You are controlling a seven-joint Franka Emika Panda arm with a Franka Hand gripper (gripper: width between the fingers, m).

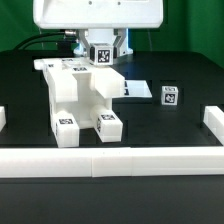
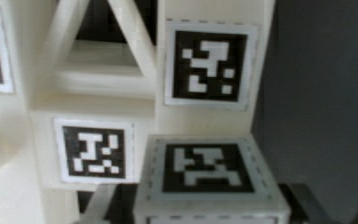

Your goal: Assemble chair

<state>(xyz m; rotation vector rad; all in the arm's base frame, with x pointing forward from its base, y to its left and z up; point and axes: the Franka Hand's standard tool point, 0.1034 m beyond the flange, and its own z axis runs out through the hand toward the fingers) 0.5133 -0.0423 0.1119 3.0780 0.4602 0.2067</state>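
Observation:
The chair stands in the middle of the black table as a blocky white structure with tags on its top panel and on its two front feet. My gripper is at its far side, shut on a tagged white chair part that sits on top of the structure. In the wrist view the gripper has a dark finger on each side of this tagged part. Beyond it are the chair's white frame bars with more tags. A loose tagged white block lies apart, to the exterior view's right.
A long low white border wall runs along the front, with short end pieces at both sides. A thin flat white sheet lies on the table just right of the chair. Cables hang behind the arm.

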